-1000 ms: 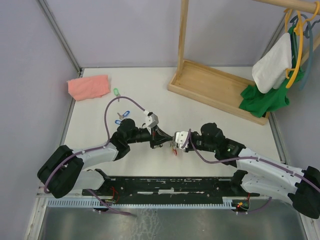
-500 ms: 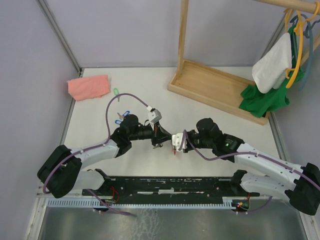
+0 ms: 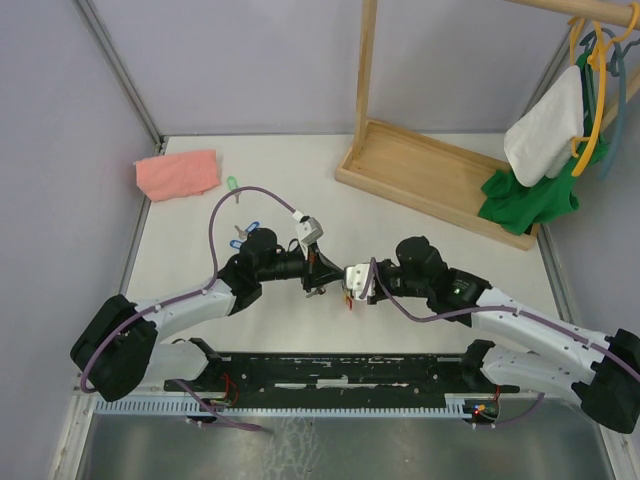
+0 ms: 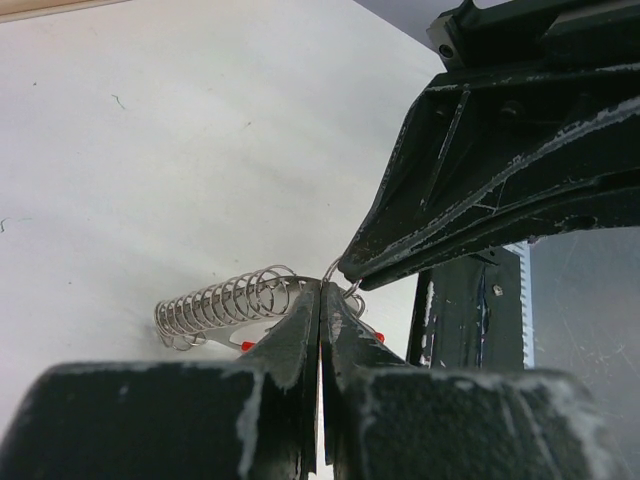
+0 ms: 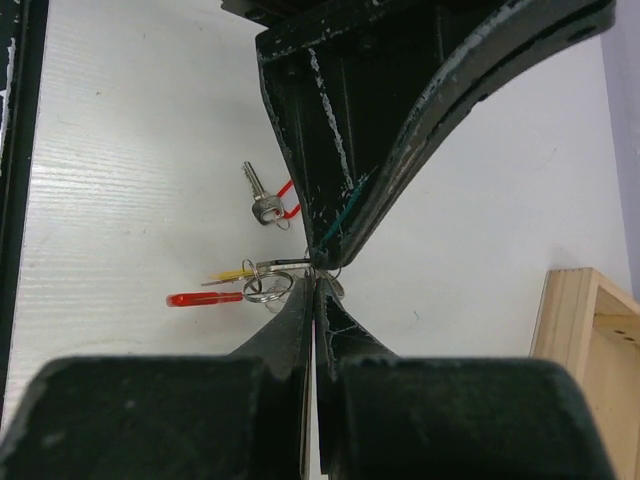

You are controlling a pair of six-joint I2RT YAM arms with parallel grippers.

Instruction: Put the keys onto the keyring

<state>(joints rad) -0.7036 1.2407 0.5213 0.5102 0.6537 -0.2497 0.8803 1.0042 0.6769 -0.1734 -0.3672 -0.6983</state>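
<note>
White tabletop (image 3: 300, 165) between pale walls: a pink cloth (image 3: 178, 173) lies in the far-left corner, with a green-tagged key (image 3: 232, 184) and blue-tagged keys (image 3: 246, 228) just right of it. Mid-tabletop, toward the near edge, the left pincer (image 4: 320, 297) is closed on the wire at the end of the keyring (image 4: 225, 302), whose coil hangs in the air. The right pincer (image 5: 313, 282) meets it tip to tip, fingers together by small rings holding a yellow-tagged key (image 5: 232, 274) and a red-tagged key (image 5: 205, 298); I cannot tell whether it grips them. A wooden rack (image 3: 430, 180) stands at the far-right edge.

Silver keyring (image 4: 222, 300), red and yellow keys (image 5: 200, 298)
</note>
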